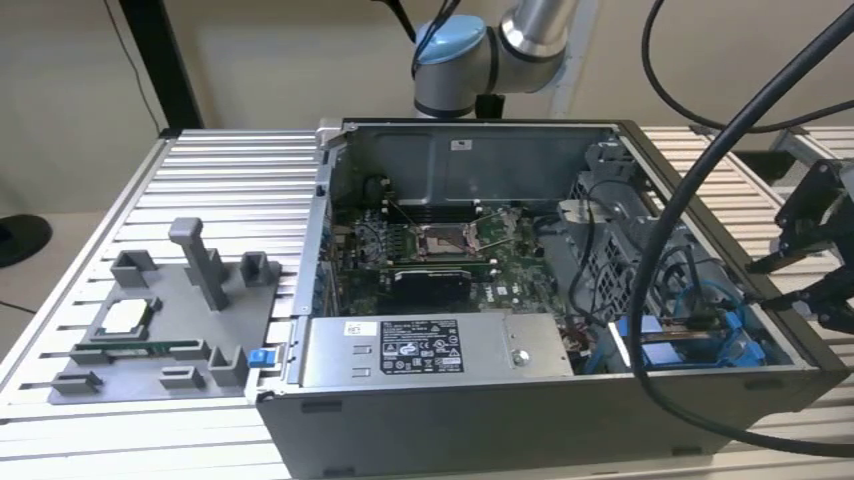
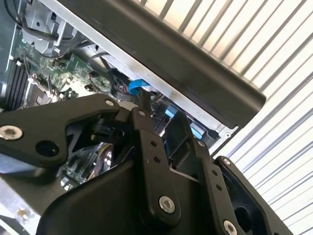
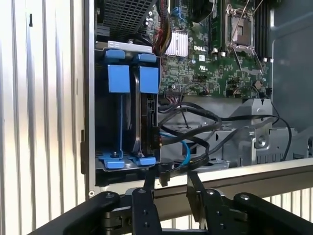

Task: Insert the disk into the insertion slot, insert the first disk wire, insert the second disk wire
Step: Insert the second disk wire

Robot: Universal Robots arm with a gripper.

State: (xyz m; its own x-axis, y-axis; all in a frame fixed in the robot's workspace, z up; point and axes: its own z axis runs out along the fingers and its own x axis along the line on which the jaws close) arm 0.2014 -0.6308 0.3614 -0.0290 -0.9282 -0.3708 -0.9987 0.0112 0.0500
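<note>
The likeliest trouble, I judge, is a snag. The black two-fingered gripper hangs just beside a tangle of black wires and a thin blue cable. A careless closing could catch the wrong strand, or skew the small dark plug that lies between its fingers. A fingertip could also knock the wall of the open grey computer case.

The flat silver-grey disk in its bright blue carrier stands on edge inside the blue-railed grey metal insertion slot, at four o'clock of the case in the exterior view.

The fingers are spread and clasp nothing. The silver arm with its blue-capped joint rises at twelve o'clock behind the case, and the gripper reaches in from three o'clock.
</note>
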